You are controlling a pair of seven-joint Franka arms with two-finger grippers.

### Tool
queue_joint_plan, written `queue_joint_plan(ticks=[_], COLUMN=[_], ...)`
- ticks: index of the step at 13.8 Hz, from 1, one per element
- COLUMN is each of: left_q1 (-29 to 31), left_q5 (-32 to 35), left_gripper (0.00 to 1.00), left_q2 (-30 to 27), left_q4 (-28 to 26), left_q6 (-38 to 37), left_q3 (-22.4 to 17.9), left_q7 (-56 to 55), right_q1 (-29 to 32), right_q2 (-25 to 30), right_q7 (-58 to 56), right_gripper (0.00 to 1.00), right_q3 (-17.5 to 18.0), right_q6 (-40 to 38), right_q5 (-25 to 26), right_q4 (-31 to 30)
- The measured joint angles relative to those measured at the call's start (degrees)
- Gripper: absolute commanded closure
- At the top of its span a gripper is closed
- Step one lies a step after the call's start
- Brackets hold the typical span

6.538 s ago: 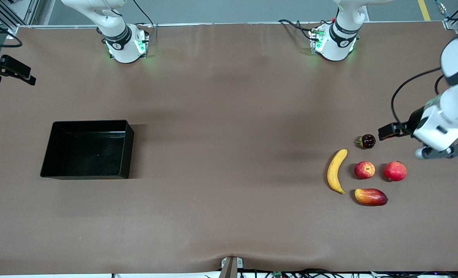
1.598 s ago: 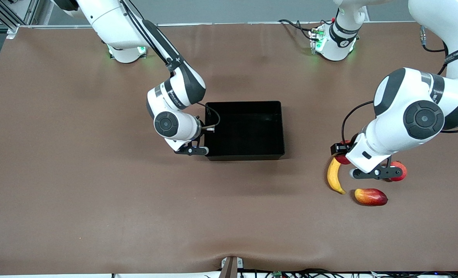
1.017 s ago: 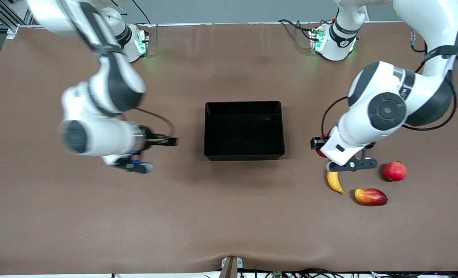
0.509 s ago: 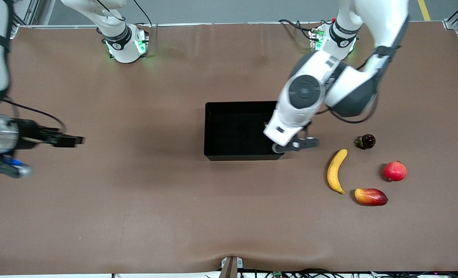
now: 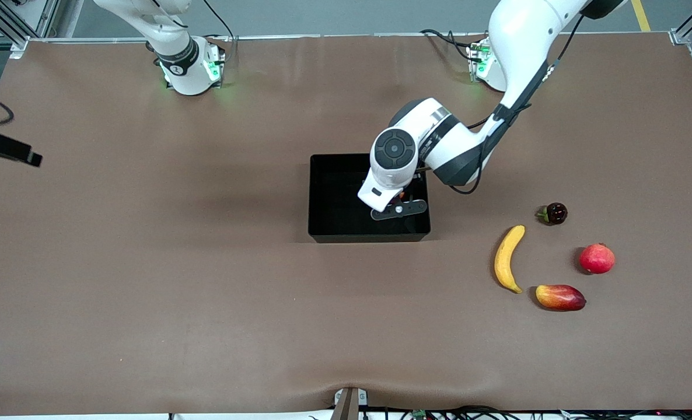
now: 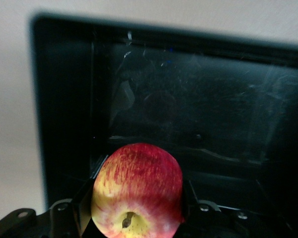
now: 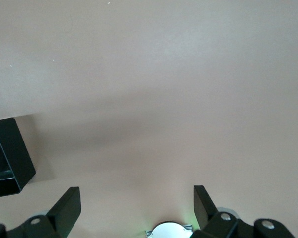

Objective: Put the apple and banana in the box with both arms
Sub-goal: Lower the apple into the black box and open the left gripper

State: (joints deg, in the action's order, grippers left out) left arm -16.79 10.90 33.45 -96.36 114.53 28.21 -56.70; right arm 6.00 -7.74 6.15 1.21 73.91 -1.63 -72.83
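The black box (image 5: 369, 237) stands mid-table. My left gripper (image 5: 398, 209) is over the box, at its end toward the left arm. It is shut on the apple (image 6: 137, 191), red with yellow patches, held between the black fingers (image 6: 86, 206) above the box floor (image 6: 198, 104). The banana (image 5: 507, 258) lies on the table toward the left arm's end, nearer the front camera than the box. My right gripper (image 7: 135, 196) is open and empty over bare table at the right arm's end. Only a black part of it (image 5: 9, 150) shows in the front view. A box corner (image 7: 10, 153) shows in the right wrist view.
Beside the banana lie a small dark round fruit (image 5: 554, 213), a plain red round fruit (image 5: 597, 259) and a red-and-yellow mango (image 5: 560, 297). The arm bases (image 5: 189, 64) stand along the table edge farthest from the front camera.
My left gripper has carried the apple from the fruit group to over the box. My right arm has swung away from the box to its own end of the table.
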Motion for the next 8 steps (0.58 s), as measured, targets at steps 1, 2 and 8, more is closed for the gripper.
queue_joint_plan(ticks=[1, 2, 8], left_q1=[0.03, 0.09, 0.58], left_q5=[0.11, 0.22, 0.27], left_gripper=[1.00, 1.00, 1.00], left_q2=[0.01, 0.00, 0.73], left_q4=[-2.18, -3.96, -8.63], left_q6=[1.81, 3.35, 7.75], left_q3=[-0.07, -0.10, -0.72], left_q7=[-0.40, -0.65, -0.70], right_q1=[0.10, 0.11, -0.63], right_q2=[3.05, 5.60, 9.18], right_q7=[-0.15, -0.21, -1.10], right_gripper=[0.00, 0.00, 0.00], right_q3=[0.02, 0.02, 1.13], right_q6=[1.16, 1.86, 2.42], right_q5=[0.98, 1.77, 2.14], right_q4=[-3.34, -6.05, -10.74])
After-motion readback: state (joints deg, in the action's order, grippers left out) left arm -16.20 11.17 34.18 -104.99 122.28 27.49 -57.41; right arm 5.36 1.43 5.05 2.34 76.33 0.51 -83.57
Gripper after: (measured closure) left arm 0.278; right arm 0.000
